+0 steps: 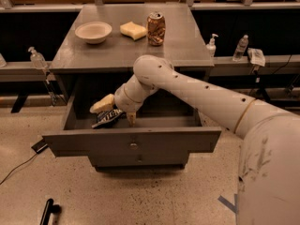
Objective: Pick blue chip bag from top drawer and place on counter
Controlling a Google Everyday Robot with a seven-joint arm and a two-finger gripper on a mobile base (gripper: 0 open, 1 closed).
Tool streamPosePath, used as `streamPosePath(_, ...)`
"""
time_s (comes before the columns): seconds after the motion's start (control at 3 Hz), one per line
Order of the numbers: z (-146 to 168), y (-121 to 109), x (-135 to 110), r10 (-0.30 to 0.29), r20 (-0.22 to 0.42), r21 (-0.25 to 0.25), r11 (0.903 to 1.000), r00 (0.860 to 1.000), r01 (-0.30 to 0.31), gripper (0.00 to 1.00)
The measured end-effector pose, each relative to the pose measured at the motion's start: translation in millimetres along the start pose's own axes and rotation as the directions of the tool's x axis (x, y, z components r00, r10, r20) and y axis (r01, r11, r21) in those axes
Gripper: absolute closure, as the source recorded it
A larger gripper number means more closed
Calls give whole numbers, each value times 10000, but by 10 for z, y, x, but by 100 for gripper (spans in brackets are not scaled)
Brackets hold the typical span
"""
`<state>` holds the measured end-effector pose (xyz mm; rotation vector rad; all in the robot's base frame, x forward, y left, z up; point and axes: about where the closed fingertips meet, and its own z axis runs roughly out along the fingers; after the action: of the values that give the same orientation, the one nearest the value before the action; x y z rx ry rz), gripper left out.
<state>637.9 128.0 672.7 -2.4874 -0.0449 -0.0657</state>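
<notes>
The top drawer (187, 142) stands pulled out under the grey counter (117, 53). The blue chip bag (106, 120), dark and crumpled with white lettering, lies in the drawer's left half. My gripper (116, 112) reaches down into the drawer from the right on the long white arm. It is open, with one pale finger (102, 104) above and left of the bag and the other at the bag's right end. The bag rests on the drawer floor between them.
On the counter stand a white bowl (93, 32), a yellow sponge (133, 30) and a brown can (155, 28). Bottles (212, 45) stand on side ledges right and left. A lower drawer front (138, 159), a black object (47, 212) and a cable lie below.
</notes>
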Motion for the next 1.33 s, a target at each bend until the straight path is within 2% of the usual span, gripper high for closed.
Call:
streamPosePath(0.33, 49, 66, 39, -79, -134, 287, 9996, 9999, 83, 38)
streamPosePath(1.0, -60, 43, 37, -380, -820, 936, 9946, 9959, 456, 85)
streamPosePath(1.33, -255, -96, -17, -750, -1288, 1559, 9832, 9888, 949, 100)
